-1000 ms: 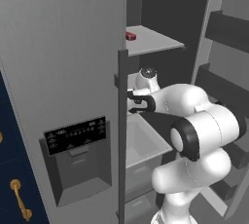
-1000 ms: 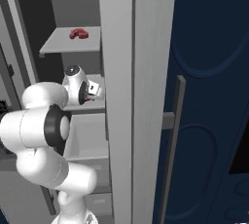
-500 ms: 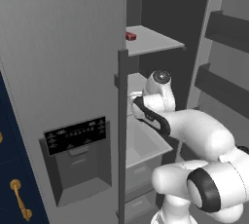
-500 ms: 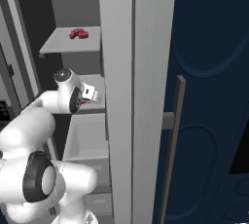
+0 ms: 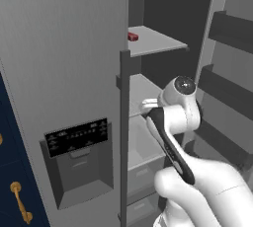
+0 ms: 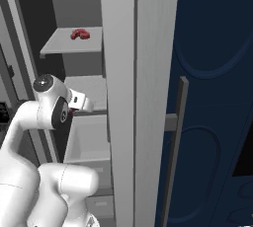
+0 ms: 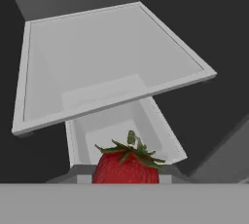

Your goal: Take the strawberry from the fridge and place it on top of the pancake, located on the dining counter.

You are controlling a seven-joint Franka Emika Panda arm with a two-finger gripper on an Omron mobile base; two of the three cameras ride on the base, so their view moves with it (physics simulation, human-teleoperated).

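Strawberry (image 7: 126,165) low centre of hand view, pinched in gripper (image 7: 125,179), open drawer (image 7: 112,91) beyond, dark-red item (image 6: 79,34) on upper fridge (image 5: 64,73) shelf in base views

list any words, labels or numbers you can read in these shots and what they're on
No text can be read.
The black dispenser panel in the tall grey fridge's left door carries a row of small pale marks, too blurred to read.
Nothing is printed on the bright-red strawberry or the grey shelves.
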